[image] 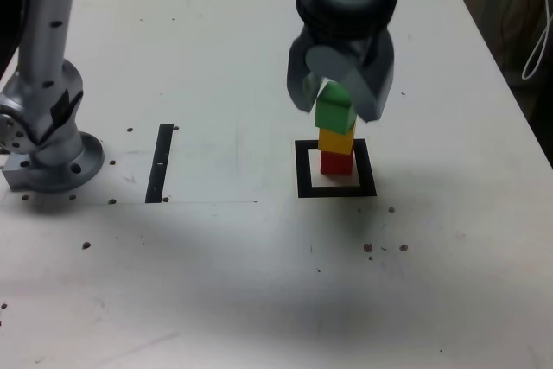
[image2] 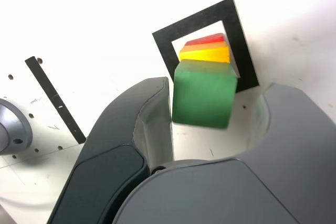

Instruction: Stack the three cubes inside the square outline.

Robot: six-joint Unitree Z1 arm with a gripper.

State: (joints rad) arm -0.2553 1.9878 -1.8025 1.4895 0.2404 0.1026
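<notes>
On the white surface (image: 216, 58) the square outline (image: 304, 170), a thick black frame with a white centre, holds a stack of three cubes: the red cube (image: 337, 162) sits at the bottom inside the frame, the yellow cube (image: 336, 140) rests on it, and the green cube (image: 333, 111) is on top. The hand (image: 339, 92) hangs right over the stack, its two dark grey jaws spread to either side of the green cube. In the wrist view the green cube (image2: 203, 94) stands between the jaws with white surface showing between it and the jaw on one side, while on the other side the jaw comes very near its edge; it looks as if there is no contact there, though the angle makes that hard to tell for sure. The same view shows the yellow cube (image2: 206, 54) and a sliver of the red cube (image2: 206, 39) below the green one, all within the square outline (image2: 242, 45), and the green cube sits slightly turned against the yellow one. A straight black strip (image: 160, 163) lies on the surface well apart from the outline, toward the exterior view's left, and the arm's silver base (image: 47, 140) stands beyond it at that edge. Small dark specks dot the surface.
</notes>
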